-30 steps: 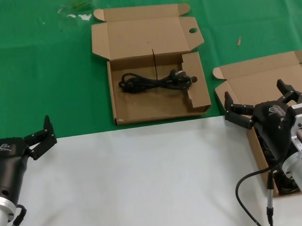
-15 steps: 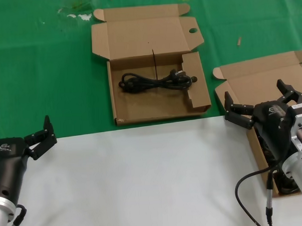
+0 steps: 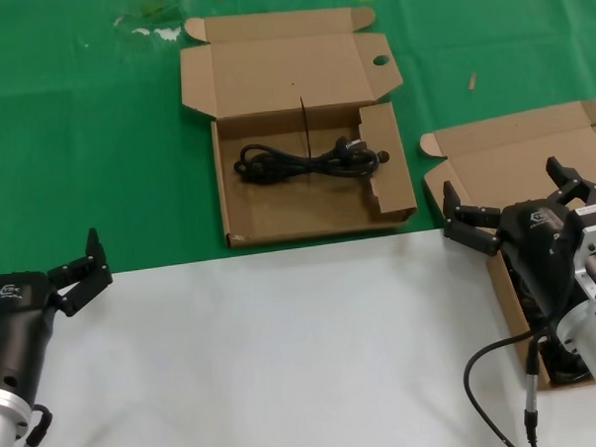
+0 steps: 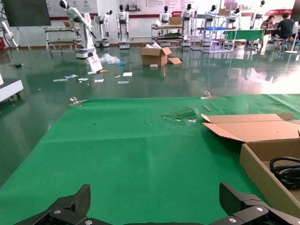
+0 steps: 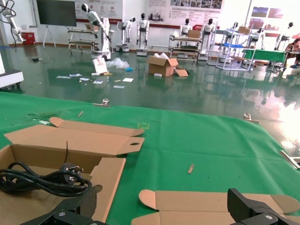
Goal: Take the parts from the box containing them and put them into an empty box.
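Here, places are given relative to the holed box
Holed box (image 3: 312,198): lid open, on the green mat (image 3: 87,144)
Power cord (image 3: 305,161): one coiled bundle lying inside it
Plain box (image 3: 509,189): right of it, lid open, contents mostly hidden behind the right gripper
Right gripper (image 3: 510,206): fingers spread, empty, above the plain box
Left gripper (image 3: 81,273): fingers apart, empty, well left of and nearer than the holed box, at the white sheet's (image 3: 274,353) edge

Your holed box (image 3: 312,198): open on green mat, one black coiled cord (image 3: 305,161) lying inside. Your plain box (image 3: 518,174): open at right, contents mostly hidden.
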Available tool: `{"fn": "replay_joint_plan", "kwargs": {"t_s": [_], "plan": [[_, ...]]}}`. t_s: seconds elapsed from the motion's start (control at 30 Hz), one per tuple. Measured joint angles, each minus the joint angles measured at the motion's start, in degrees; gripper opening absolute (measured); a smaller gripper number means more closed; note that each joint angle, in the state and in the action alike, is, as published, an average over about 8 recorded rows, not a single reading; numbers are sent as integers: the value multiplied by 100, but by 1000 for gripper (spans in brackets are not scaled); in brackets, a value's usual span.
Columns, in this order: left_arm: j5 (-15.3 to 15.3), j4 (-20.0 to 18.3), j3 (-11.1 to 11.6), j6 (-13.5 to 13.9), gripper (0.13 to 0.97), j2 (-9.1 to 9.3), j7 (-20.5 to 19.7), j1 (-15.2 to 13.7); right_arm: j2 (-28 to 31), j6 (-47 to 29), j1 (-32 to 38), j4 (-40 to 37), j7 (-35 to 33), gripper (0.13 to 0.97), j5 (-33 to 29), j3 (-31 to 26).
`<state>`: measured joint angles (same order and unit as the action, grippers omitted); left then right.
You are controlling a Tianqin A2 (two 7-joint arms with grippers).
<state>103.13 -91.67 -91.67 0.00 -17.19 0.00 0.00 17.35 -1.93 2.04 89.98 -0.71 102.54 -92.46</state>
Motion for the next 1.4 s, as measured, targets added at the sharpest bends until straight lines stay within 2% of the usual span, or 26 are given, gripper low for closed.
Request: {"fn": "replay_joint_plan", "kwargs": {"t_s": [1.4], "plan": [[0, 0, 0, 0, 966, 0, 0, 0, 0, 0, 0, 0, 0, 966, 0, 0]]}}
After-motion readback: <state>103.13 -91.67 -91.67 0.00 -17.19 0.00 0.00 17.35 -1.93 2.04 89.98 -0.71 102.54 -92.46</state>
